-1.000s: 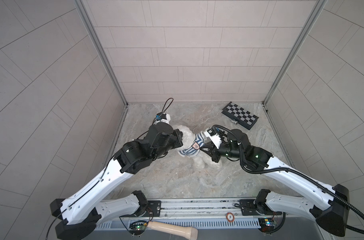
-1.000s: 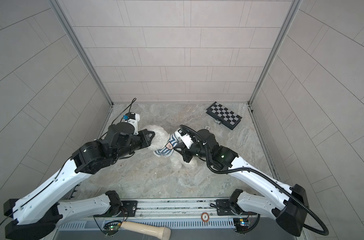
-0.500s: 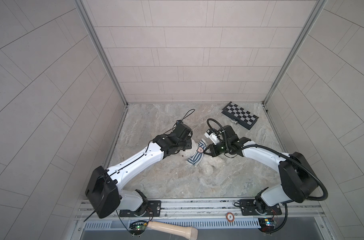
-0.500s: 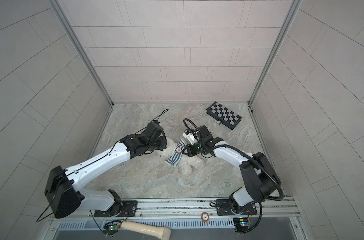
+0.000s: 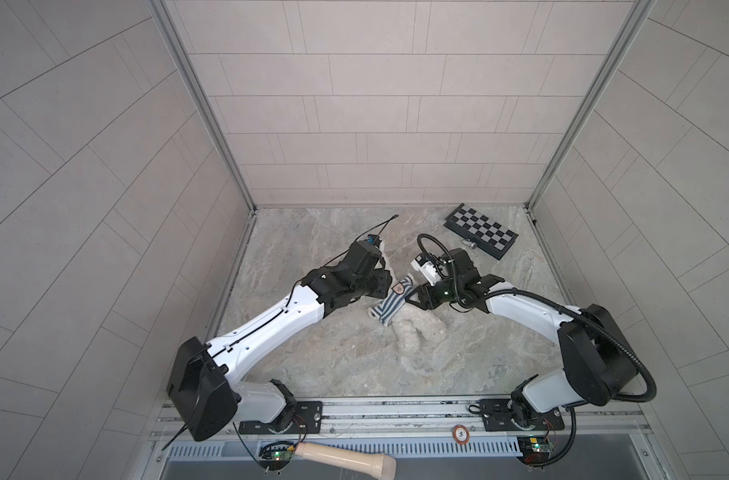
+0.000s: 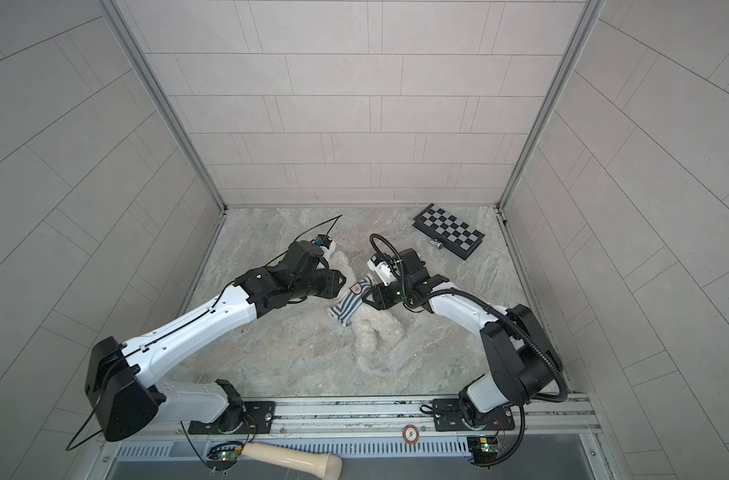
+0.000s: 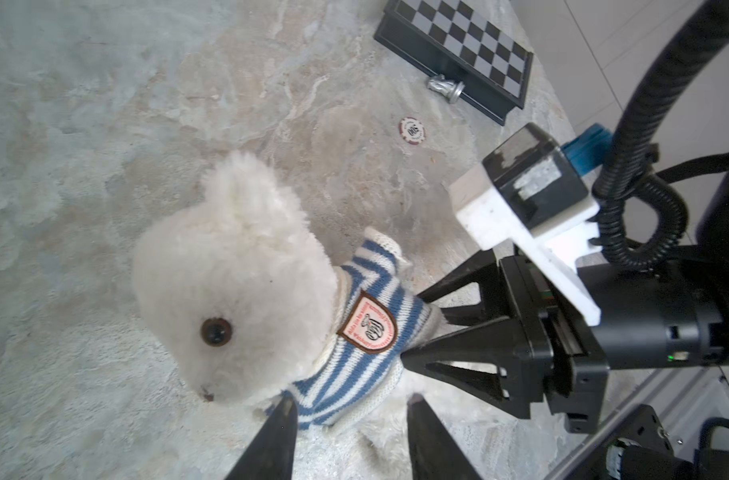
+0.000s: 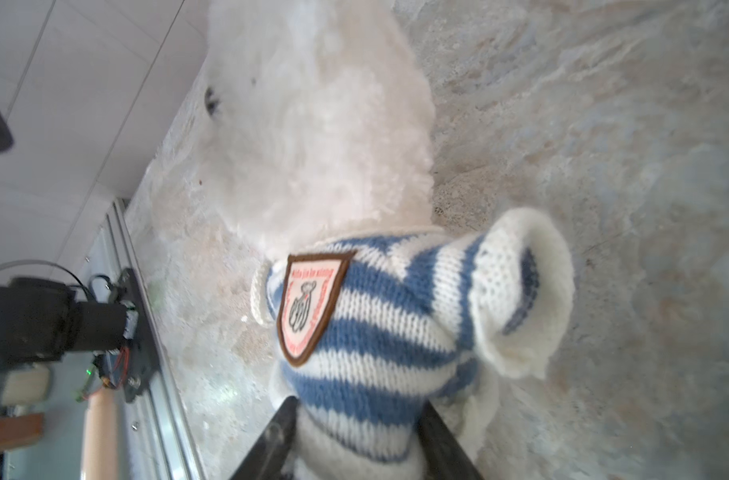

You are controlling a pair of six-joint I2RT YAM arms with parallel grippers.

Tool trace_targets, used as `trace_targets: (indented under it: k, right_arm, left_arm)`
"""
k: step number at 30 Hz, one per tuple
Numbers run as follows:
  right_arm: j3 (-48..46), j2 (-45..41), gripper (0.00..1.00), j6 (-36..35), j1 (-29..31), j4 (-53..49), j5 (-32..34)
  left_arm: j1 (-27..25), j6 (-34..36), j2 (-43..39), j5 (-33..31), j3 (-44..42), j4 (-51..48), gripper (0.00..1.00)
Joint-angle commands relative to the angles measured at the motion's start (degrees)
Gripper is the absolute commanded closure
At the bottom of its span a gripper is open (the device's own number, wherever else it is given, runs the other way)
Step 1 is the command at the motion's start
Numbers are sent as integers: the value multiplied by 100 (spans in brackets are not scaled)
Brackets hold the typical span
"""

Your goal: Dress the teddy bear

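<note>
The teddy bear (image 7: 230, 270) lies on the marble table, its legs (image 5: 408, 336) toward the front. It wears the blue-and-white striped shirt (image 7: 367, 332) with a chest badge (image 8: 309, 307). One sleeve cuff (image 8: 525, 291) gapes sideways. My left gripper (image 7: 350, 405) is open, its fingers standing either side of the shirt's hem. My right gripper (image 8: 358, 409) is open too, its fingers flanking the shirted belly from the opposite side. In both top views the two grippers (image 5: 385, 286) (image 5: 412, 297) meet over the shirt (image 6: 348, 305), and the left arm hides most of the bear's head.
A folded chessboard (image 5: 481, 230) lies at the back right with a metal chess piece (image 7: 444, 86) beside it. A poker chip (image 7: 412, 130) lies on the table near the bear. A wooden handle (image 5: 346, 457) lies below the front rail.
Both arms came down from a raised hold and laid the bear on the table. The left gripper, at the bear's head a second ago, has moved toward the shirt.
</note>
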Motion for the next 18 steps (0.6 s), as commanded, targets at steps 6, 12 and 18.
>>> trace_targets:
  k: [6, 12, 18]
  right_arm:
    - [-849, -713, 41, 431, -73, 1054, 386]
    - [-1186, -799, 42, 694, -90, 2094, 239]
    - [-1128, -340, 41, 778, -134, 2230, 291]
  left_arm:
    - [-429, 861, 882, 547, 466, -38, 52]
    - [-416, 805, 1212, -20, 334, 260, 50]
    - [-374, 853, 1817, -305, 677, 340, 55]
